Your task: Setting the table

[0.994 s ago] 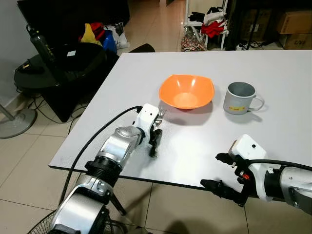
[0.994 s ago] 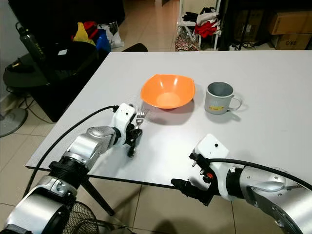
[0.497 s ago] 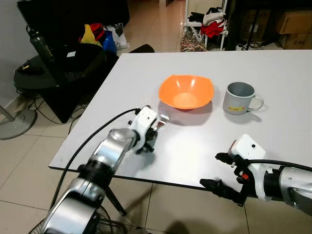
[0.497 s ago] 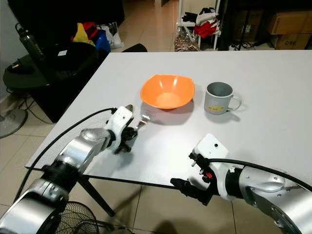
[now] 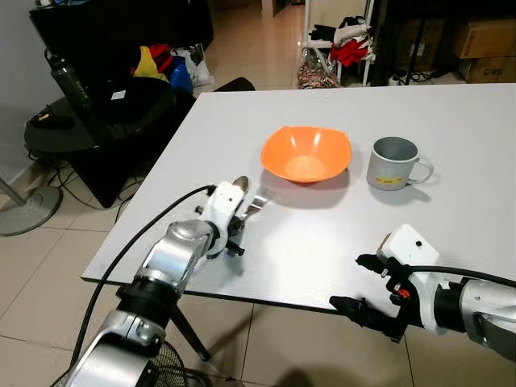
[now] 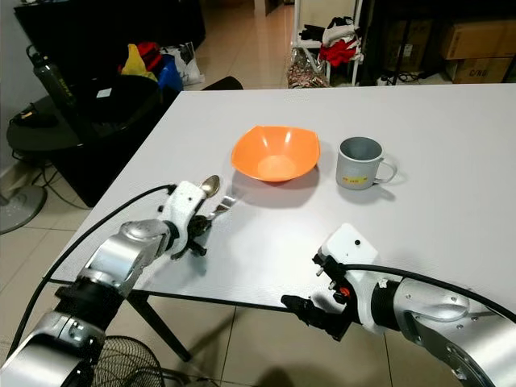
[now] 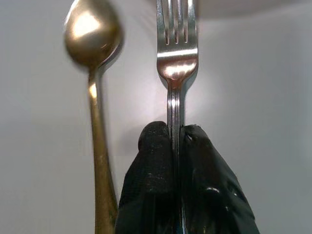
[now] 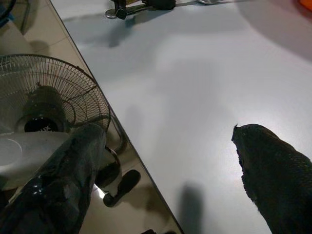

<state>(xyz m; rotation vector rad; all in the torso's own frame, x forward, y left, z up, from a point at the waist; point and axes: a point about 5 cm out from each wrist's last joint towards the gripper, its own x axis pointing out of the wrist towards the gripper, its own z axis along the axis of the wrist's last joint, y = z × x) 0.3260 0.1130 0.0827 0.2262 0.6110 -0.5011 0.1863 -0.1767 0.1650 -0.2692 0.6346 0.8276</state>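
The left gripper (image 7: 174,146) has its jaws pressed together on the handle of a fork (image 7: 176,53), pinching it partway down the stem. The fork's long axis runs straight out from the fingertips, tines pointing away toward the orange bowl (image 5: 306,152). A spoon (image 7: 93,58) lies parallel to the fork and just beside it, bowl end pointing the same way; whether the jaws also hold it or it merely sits alongside cannot be told from the wrist view.

On the desk (image 5: 451,121), the left gripper sits near the left front corner, with the cutlery tips reaching toward the near left edge of the bowl but still apart from it. The mug (image 5: 393,164) stands to the right of the bowl, handle turned right.

The right gripper (image 5: 367,310) hovers at the near edge of the desk, well apart from the cutlery, jaws spread and holding nothing. A floor fan (image 8: 48,105) shows below it.

The left arm is plainly the nearer one, and my judgement is that laying the fork down beside the bowl turns on keeping that axis pointing away from the near edge.
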